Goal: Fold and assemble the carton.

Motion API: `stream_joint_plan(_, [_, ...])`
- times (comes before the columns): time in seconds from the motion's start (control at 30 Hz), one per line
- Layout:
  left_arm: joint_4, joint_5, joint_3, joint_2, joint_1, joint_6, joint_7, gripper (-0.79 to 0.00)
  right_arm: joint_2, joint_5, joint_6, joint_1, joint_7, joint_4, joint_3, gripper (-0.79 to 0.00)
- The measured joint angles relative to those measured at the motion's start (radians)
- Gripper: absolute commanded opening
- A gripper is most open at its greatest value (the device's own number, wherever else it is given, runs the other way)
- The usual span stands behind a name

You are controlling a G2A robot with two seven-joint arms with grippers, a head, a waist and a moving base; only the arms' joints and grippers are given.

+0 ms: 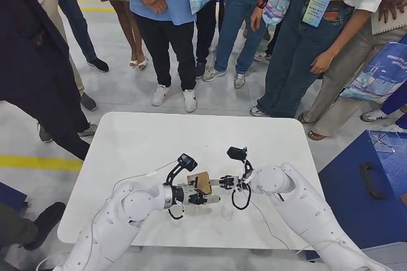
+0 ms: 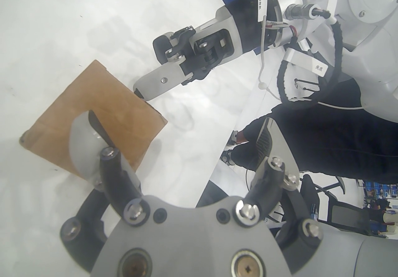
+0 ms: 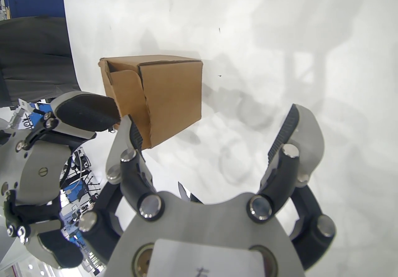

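White table (image 1: 156,142), seen from above, with both arms meeting near the middle of its front edge. Brown carton (image 1: 202,181) stands on the table between the two grippers. It is already raised into a box shape, and on one end a rounded flap is bent inward and not fully closed.

Left gripper (image 2: 174,125): fingers (image 2: 81,141) spread wide. One lies across the carton's upper face (image 2: 93,104) and the other is held well apart from it, over the table. In the right wrist view its dark pad (image 3: 84,113) touches the flap end of the carton (image 3: 171,94).

Right gripper (image 3: 210,118): fingers (image 3: 293,129) spread wide. One tip touches the carton's lower corner and the other is apart over bare table.
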Motion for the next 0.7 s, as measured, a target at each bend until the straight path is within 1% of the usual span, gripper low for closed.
stream_joint_plan(0.7, [-0.001, -0.012, -0.002, 0.002, 0.000, -0.006, -0.006, 0.000, -0.019, -0.018, 0.001, 0.009, -0.021, 0.025, -0.022, 0.000])
